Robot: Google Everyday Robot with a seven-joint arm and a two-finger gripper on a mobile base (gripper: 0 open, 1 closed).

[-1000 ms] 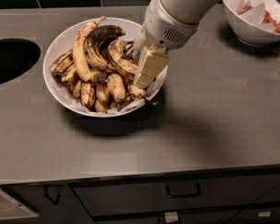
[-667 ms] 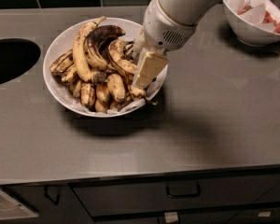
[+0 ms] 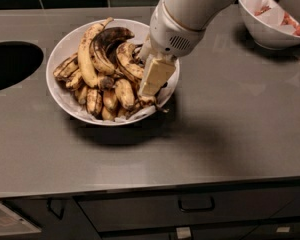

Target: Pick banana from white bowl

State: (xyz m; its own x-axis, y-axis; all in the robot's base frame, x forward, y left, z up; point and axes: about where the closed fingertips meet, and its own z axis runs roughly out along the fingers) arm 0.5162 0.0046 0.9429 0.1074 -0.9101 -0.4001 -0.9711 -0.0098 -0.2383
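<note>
Banana [image 3: 126, 59], strongly curved, yellow with brown speckles, lay in the pile at the right of the white bowl [image 3: 65, 41], beside a mostly black banana [image 3: 110, 36] and a longer, straighter yellow banana [image 3: 85, 54]. The gripper [image 3: 149, 91] reached down into the bowl's right side, just beside the curved banana; whether it was spread or pinching anything could not be told. The bowl sat on a grey counter [image 3: 230, 124], well apart from a second white bowl [image 3: 267, 31] holding paper and reddish contents.
</note>
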